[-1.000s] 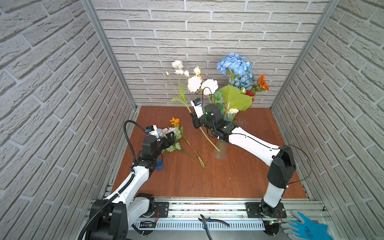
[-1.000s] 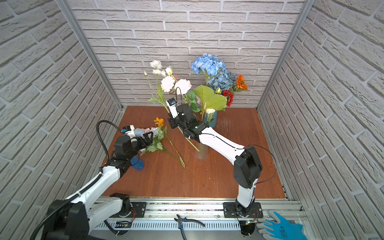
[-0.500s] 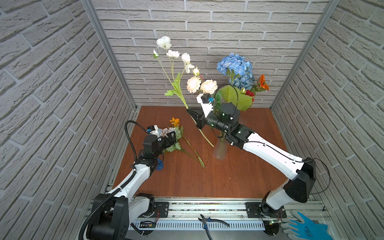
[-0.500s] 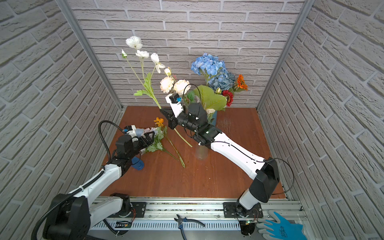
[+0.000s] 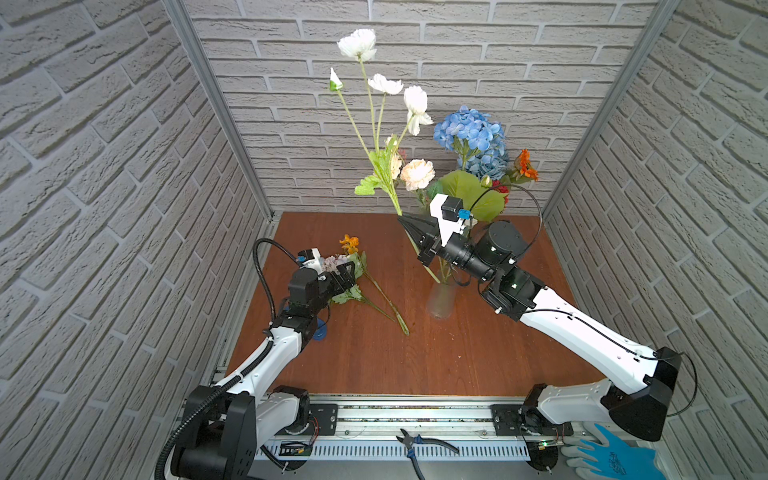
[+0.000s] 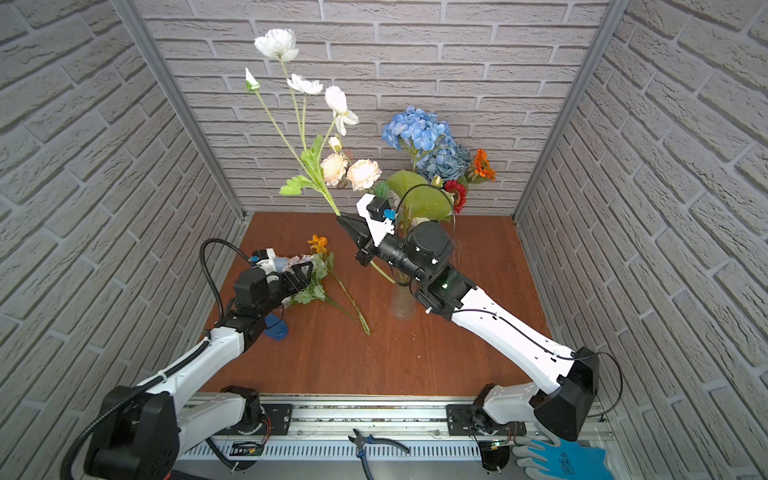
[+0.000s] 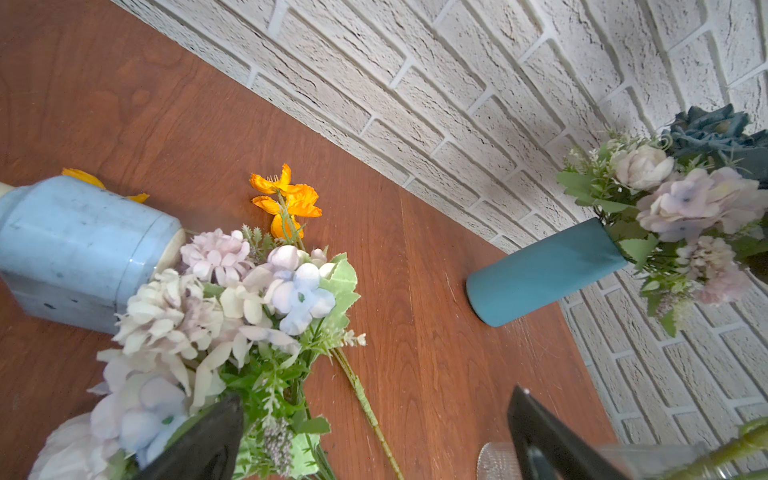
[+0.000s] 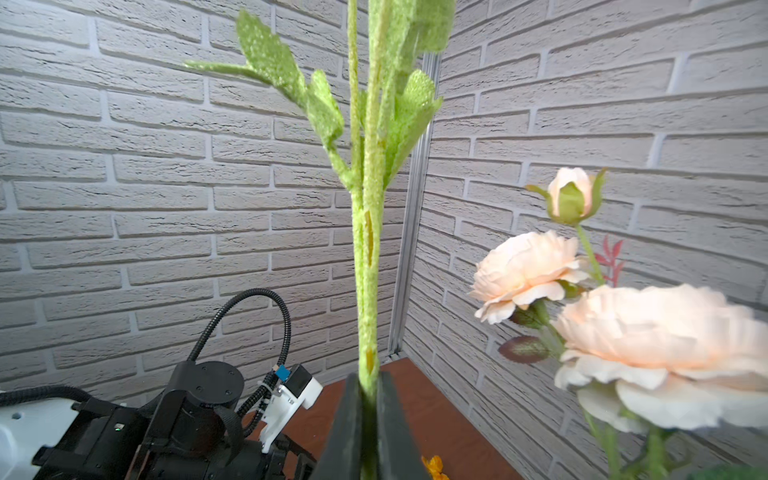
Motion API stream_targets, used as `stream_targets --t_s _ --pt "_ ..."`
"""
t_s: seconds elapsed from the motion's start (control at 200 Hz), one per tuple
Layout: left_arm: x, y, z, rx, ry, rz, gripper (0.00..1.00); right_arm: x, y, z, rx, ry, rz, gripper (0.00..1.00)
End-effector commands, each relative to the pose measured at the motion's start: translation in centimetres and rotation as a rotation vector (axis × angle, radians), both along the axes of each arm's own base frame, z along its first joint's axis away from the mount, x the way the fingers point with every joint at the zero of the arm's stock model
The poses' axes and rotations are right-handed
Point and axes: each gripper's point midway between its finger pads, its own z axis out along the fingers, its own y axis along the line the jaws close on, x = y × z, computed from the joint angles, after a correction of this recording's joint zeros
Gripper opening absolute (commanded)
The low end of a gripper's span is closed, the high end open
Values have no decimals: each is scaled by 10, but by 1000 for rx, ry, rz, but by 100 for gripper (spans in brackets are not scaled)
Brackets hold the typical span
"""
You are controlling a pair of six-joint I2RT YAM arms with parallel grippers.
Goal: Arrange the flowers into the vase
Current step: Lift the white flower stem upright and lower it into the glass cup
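My right gripper (image 5: 406, 223) (image 6: 343, 220) (image 8: 369, 415) is shut on the green stem of a tall spray of white flowers (image 5: 376, 137) (image 6: 305, 124) and holds it high and nearly upright. The stem's lower end slants down to the mouth of the clear glass vase (image 5: 441, 300) (image 6: 402, 302). Blue hydrangea (image 5: 471, 126), peach roses (image 8: 528, 270) and orange and red blooms stand behind it. A lilac-white bunch (image 7: 216, 291) and an orange bloom (image 7: 291, 199) lie on the table. My left gripper (image 5: 347, 274) (image 7: 374, 436) hangs open over that bunch's stems.
A teal vase (image 7: 544, 278) with lilac and dusty-blue flowers stands by the back wall. A pale blue jar (image 7: 83, 249) lies next to the bunch, and a blue disc (image 5: 320, 332) beside the left arm. Pliers (image 5: 424, 442) and a blue glove (image 5: 611, 455) lie on the front rail. Brick walls enclose three sides.
The right gripper has lifted the white spray higher and turned it more upright, swinging its lower end toward the glass vase. The left arm has hardly moved.
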Motion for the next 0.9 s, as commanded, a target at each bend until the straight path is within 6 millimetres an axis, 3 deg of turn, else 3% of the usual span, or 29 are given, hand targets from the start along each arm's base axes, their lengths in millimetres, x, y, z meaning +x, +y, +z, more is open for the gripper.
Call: stream_targets --t_s 0.0,0.24,0.42,0.895 --pt "8 -7 23 -6 -68 -11 98 4 -21 20 12 -111 -113 6" --pt "8 -12 26 16 -69 -17 98 27 -43 8 34 -126 -197 6" --pt "9 -14 28 27 -68 -21 98 49 -60 -18 103 -98 -227 6" --pt "11 -18 25 40 -53 -25 98 74 -84 -118 105 72 -341 6"
